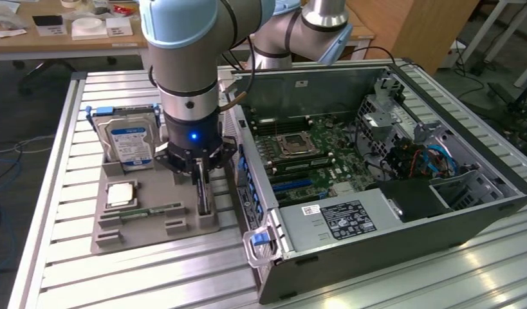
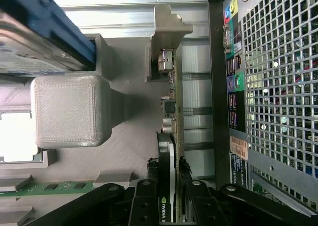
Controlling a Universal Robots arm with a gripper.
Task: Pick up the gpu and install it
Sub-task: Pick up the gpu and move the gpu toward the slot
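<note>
- The gpu (image 1: 203, 196) (image 2: 165, 144), a thin black card with a silvery metal bracket at one end, is stood on edge in a slot of a gray printed holder (image 1: 152, 235) with a finely ribbed surface.
- The holder is laid on a table (image 1: 143, 283) of grooved aluminium slats.
- A silver hard drive (image 1: 130, 145) with a blue-white label is stood upright at the holder's far end. A narrow green memory stick (image 1: 152, 210) is stood on its long edge on the exterior view's left of the card.
- The open computer case (image 1: 392, 244), of dark sheet metal with a perforated rear panel, is set just beside the holder on the exterior view's right. A narrow strip of bare table is left between card and case.
- The tool (image 1: 199, 172) (image 2: 167, 162) is set directly over the card and narrowed onto it, with one of its black fingers (image 2: 144, 196) against each flat face.
</note>
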